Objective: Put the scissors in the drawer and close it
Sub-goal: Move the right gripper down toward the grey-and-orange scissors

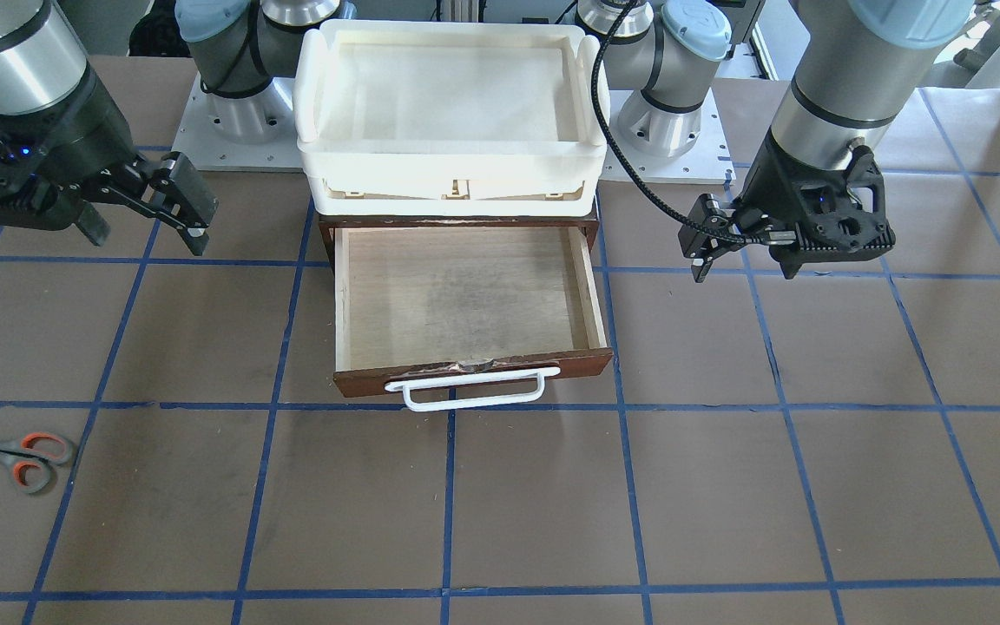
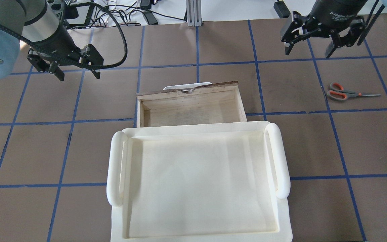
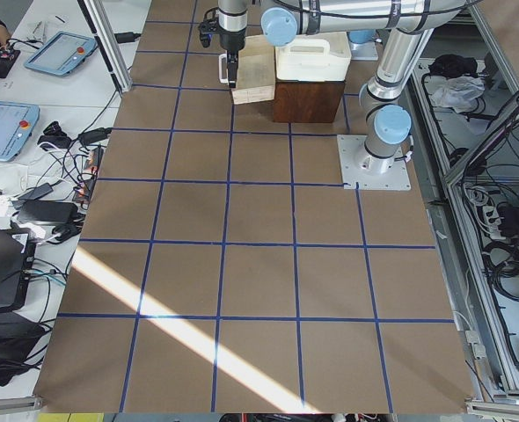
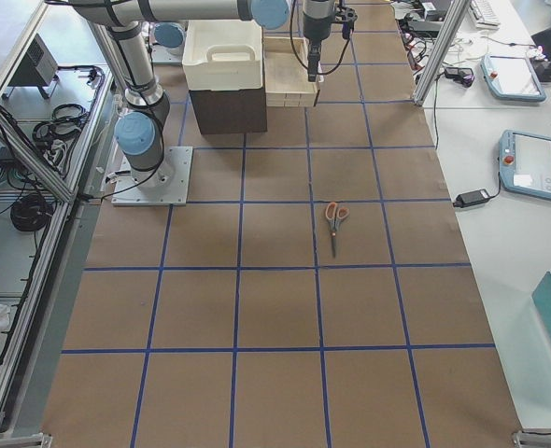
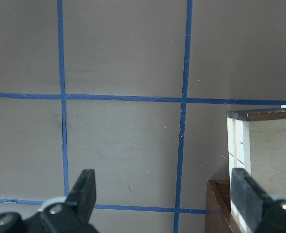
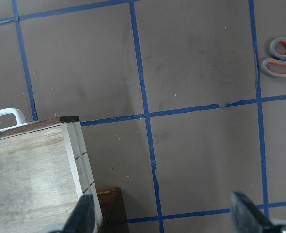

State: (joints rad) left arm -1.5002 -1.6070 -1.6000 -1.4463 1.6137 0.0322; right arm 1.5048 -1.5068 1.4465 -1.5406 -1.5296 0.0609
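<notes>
On the table (image 2: 213, 43): scissors (image 2: 348, 93) lie flat, well apart from drawer (image 1: 465, 295).
Drawer: pulled out.
Left claw (image 2: 78, 76): wide open, holds nothing.
Right claw (image 2: 308, 53): wide open, holds nothing.

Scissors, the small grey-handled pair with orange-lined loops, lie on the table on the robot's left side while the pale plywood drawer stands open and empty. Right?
Wrong side. The small grey-handled scissors lie on the table on the robot's right side, not far from the open right gripper, as the overhead exterior view shows. The pale plywood drawer does stand open and empty.
</notes>
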